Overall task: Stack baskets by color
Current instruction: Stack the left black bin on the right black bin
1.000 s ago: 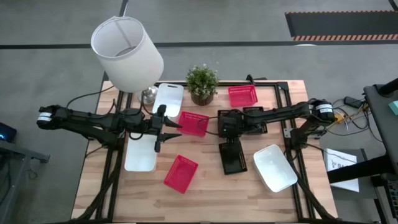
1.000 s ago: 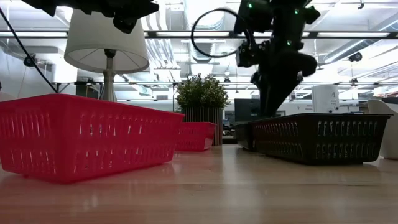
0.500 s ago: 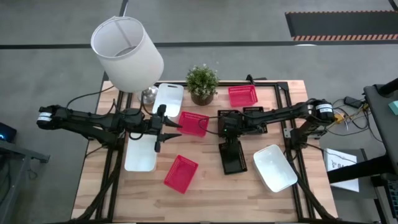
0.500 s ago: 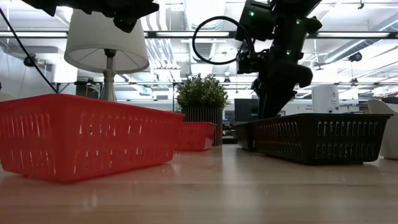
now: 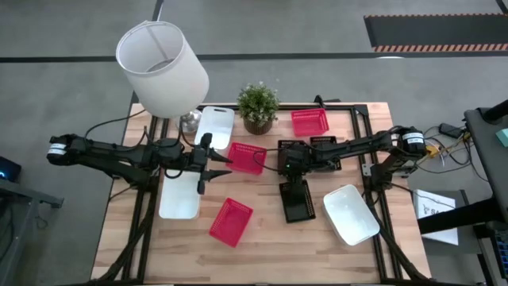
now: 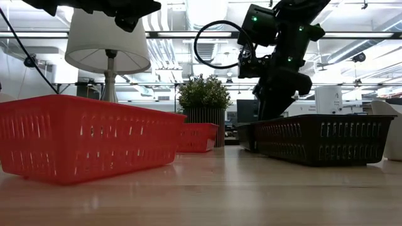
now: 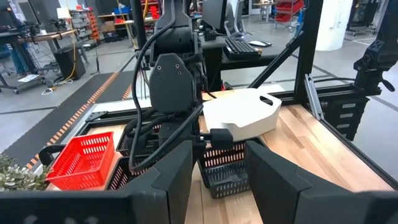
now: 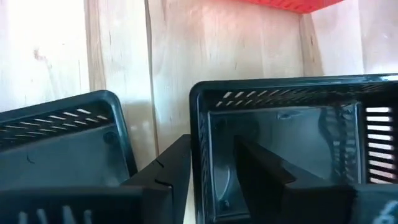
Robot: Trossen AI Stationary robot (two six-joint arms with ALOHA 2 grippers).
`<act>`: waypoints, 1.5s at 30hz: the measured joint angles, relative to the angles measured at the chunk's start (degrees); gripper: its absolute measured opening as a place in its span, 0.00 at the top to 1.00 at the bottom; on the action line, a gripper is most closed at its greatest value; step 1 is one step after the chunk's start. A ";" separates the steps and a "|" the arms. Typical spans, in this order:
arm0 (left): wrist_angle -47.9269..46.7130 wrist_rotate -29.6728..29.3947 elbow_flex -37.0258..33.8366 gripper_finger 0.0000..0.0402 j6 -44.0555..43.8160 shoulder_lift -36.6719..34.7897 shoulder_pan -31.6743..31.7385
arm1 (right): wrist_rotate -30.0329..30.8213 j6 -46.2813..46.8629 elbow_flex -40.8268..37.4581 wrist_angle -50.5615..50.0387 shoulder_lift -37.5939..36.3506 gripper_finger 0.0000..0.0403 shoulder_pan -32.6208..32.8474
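A wooden table [image 5: 262,238] in a workshop is carrying the scattered baskets, with a lampshade [image 5: 163,67] and potted plant [image 5: 258,106] at the back. The left gripper [image 5: 213,164] is hovering with fingers apart and empty, between the white basket [image 5: 179,197] and a red basket [image 5: 247,158]. Mid-table, the right gripper [image 5: 290,176] is straddling the near wall of a black basket [image 5: 299,199], one finger inside, one outside, not visibly clamped. A thin-wall pinch risks slipping or tilting the basket when lifted.
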 joint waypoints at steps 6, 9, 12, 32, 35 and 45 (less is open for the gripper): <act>-0.02 0.01 0.00 0.67 -0.02 0.00 0.00 | -0.02 -0.42 -0.45 1.27 0.00 0.85 -0.09; -0.04 0.00 0.00 0.67 -0.04 0.00 0.00 | -0.02 -1.07 -0.49 1.28 0.00 0.92 -0.09; -0.04 0.02 0.00 0.67 -0.04 0.00 0.00 | 0.02 -1.42 -0.51 1.28 0.00 0.97 -0.09; -0.06 0.02 0.00 0.67 -0.09 0.00 0.00 | 8.32 -1.56 7.94 -15.20 -5.35 0.98 4.98; -0.06 0.02 0.00 0.67 -0.09 0.00 0.00 | 9.54 -0.54 9.32 -19.09 -7.22 0.98 6.19; -0.02 0.01 0.02 0.67 -0.32 0.00 0.00 | 10.21 -1.57 5.46 -24.68 -19.66 0.98 6.43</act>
